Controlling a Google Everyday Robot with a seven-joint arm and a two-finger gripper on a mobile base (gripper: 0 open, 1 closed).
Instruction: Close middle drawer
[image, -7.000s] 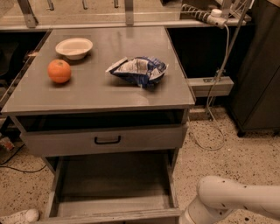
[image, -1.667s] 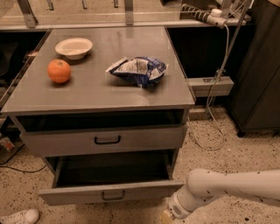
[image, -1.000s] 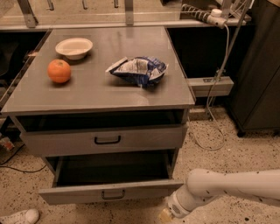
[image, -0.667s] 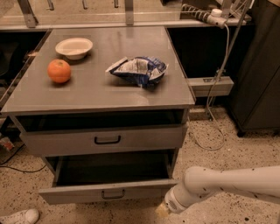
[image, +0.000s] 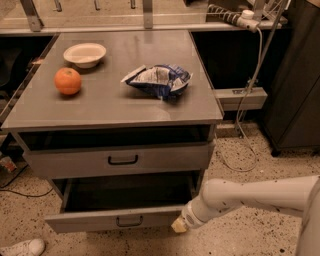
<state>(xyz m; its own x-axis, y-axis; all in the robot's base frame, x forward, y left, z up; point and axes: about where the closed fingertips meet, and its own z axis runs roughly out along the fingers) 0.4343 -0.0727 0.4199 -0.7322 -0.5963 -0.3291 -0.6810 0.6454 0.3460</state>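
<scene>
middle drawer: the middle drawer (image: 90, 220) is sticking out under the cabinet, with its low front and little loop handle well forward of the top drawer (image: 75, 162). The dark inside is showing, and nothing in there is standing out to me.
gripper: the gripper (image: 179, 226) is hanging low at the right end of that drawer front, on the end of the white arm coming in from the right. I can't tell how far open it is, and it isn't carrying anything I can make out. It's either touching the front or just beside it, can't say which.
what's changing: seven seconds back the drawer was way further out, with its front running off the bottom of the view. Over the last couple of seconds the front is barely budging, while the gripper is creeping a bit left along that right end.
what that's meaning: I'm guessing the push is stalling or being re-set. The job is looking maybe halfway done, with a fair stretch of travel left.
worry: pushing at one end only could be skewing the drawer on its runners.
cabinet top: the orange (image: 67, 81) is sitting near the left edge, the white bowl (image: 85, 53) toward the back left corner, and the chip bag (image: 159, 79) toward the right edge. None of them is getting in the way.
</scene>
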